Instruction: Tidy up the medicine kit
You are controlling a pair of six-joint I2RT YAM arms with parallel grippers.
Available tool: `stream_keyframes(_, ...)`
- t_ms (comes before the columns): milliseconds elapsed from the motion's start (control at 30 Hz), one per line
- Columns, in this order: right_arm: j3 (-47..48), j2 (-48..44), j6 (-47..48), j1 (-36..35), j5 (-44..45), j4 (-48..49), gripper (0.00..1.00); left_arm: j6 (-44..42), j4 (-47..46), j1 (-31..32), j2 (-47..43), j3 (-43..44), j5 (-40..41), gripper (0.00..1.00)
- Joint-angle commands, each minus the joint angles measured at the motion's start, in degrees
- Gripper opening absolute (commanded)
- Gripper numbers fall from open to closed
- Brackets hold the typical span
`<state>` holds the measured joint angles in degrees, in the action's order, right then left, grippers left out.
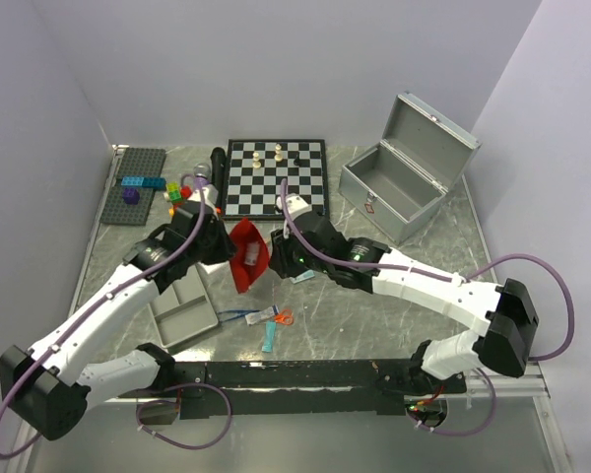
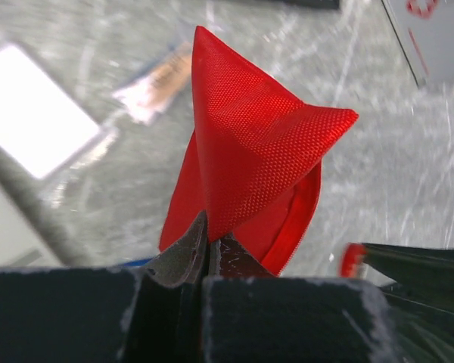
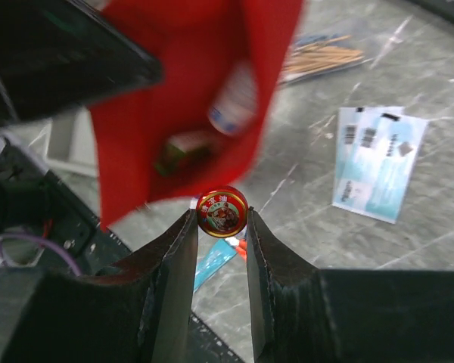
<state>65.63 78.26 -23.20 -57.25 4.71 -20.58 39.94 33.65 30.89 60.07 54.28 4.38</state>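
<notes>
The left gripper [image 2: 209, 243] is pinching a red woven-fabric pouch [image 2: 250, 144]; the right gripper [image 3: 222, 219] is clasping a small round red-and-gold tin [image 3: 222, 210], label too blurred to read.

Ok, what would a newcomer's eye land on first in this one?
The red pouch stands out most, pinched in the left hand and held up over the middle of the table. Right beside it, the right hand grips a small round red tin between its fingers. At the far right, the silver medicine kit stands with its lid open.
</notes>
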Motion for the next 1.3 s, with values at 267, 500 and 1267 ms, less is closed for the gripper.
stream_keyframes(267,8.72,6.73,-3.43,0.56,-3.92,-0.69,0.23,4.35,-5.35,4.96,1.36,1.53,-1.48,0.01)
stream_keyframes(500,13.47,11.47,-5.01,2.49,-3.57,-3.59,0.23,5.49,-5.35,5.23,1.19,0.74,-1.75,0.01)
stream_keyframes(1267,19.19,16.84,-6.95,5.84,-0.84,-5.0,0.66,10.77,-1.39,4.97,6.2,2.58,-1.31,0.01)
